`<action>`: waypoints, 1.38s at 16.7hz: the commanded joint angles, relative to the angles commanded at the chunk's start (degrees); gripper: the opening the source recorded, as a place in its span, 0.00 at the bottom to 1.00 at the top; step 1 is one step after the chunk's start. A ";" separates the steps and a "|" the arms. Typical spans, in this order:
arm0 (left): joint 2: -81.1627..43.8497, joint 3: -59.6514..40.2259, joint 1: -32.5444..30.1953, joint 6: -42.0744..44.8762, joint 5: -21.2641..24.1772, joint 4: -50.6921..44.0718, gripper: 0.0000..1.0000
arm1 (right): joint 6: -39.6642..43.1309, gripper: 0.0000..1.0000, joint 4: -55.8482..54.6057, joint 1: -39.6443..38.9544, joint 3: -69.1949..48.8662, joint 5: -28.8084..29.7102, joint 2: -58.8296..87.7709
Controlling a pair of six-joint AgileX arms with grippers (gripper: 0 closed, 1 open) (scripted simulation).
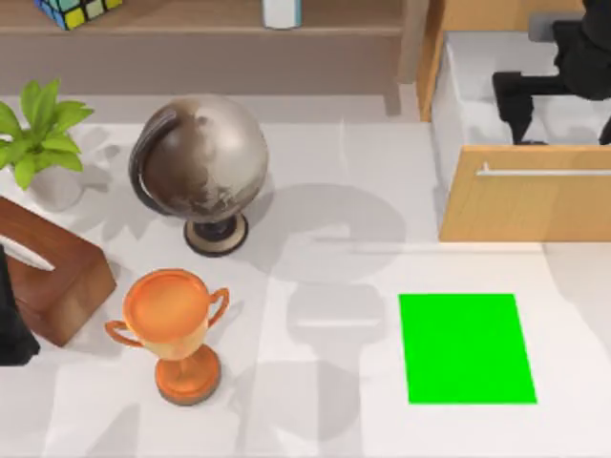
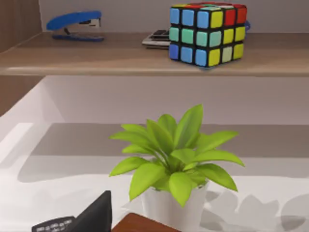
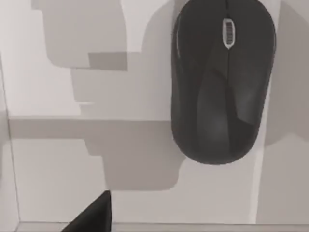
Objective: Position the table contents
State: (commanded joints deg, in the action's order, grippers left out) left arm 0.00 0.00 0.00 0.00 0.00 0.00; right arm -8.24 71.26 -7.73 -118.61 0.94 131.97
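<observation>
Right gripper: hanging over the open white-lined wooden drawer (image 1: 496,205) at the top view's upper right, arm reaching down into it; black gripper (image 1: 523,113) is visible there, but whether its fingers are spread or pressed together I cannot tell
Left gripper: sitting parked at the left edge of the table, dark body (image 1: 14,324) beside the brown wooden box (image 1: 52,277); finger state cannot be told either
Task thing: small matte-black oval computer mouse with a scroll wheel (image 3: 222,82) is lying flat on the drawer's white floor, seen in the right wrist view directly under that camera, untouched
Step in hand: judging this as the approach, with the right arm lining itself up above the mouse before any grasp
Next move: calling for a descent with fingers straddling the mouse's narrow sides, then a lift clear of the drawer wall and a carry to the broad white tabletop (image 1: 315,382), probably towards the bright green rectangular mat (image 1: 466,348)
Around: grey-brown globe on a dark stand (image 1: 200,167), orange trophy cup (image 1: 172,329), green potted plant in a white pot (image 2: 176,159), multicoloured puzzle cube (image 2: 207,34) and blue stapler (image 2: 75,24) on the shelf
In the way: drawer front and side walls are crowding the mouse, so a low sideways exit is risking a knock; globe and trophy are standing well apart from the mat
</observation>
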 joint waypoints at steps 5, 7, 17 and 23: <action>0.00 0.00 0.00 0.00 0.00 0.00 1.00 | -0.41 1.00 -3.11 -0.35 2.33 0.06 0.31; 0.00 0.00 0.00 0.00 0.00 0.00 1.00 | -0.33 1.00 -4.67 -0.31 1.86 0.23 2.53; 0.00 0.00 0.00 0.00 0.00 0.00 1.00 | -0.06 1.00 -7.22 -0.03 -1.78 0.37 8.73; 0.00 0.00 0.00 0.00 0.00 0.00 1.00 | -0.06 0.55 -7.22 -0.03 -1.78 0.37 8.73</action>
State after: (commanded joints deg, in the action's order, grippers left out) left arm 0.00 0.00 0.00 0.00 0.00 0.00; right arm -8.30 64.05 -7.76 -120.39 1.32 140.70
